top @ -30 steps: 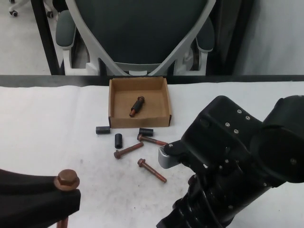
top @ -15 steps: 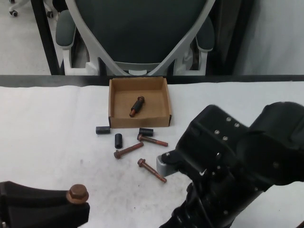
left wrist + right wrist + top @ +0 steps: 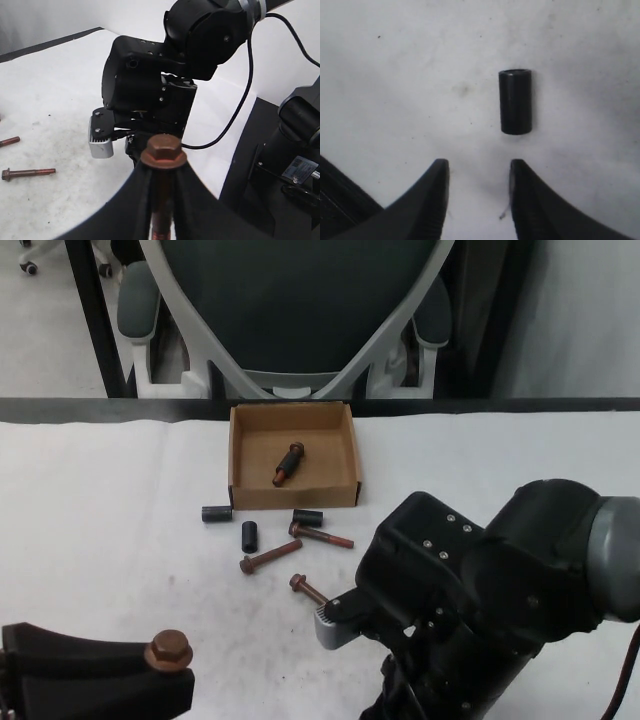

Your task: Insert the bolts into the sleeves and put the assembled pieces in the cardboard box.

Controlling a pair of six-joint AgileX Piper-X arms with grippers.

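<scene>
At the desk's near edge, the right gripper (image 3: 479, 175) has drawn back, its fingers apart and empty above a loose sleeve (image 3: 515, 102), while the left gripper (image 3: 162, 172), sunk toward the near-left corner, clamps a bolt (image 3: 163, 151), so mating looks next.

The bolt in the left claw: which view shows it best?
The left wrist view: the bolt stands head up, shank gripped by the left claw. The high view catches its head; the right wrist view faces a sleeve.
</scene>
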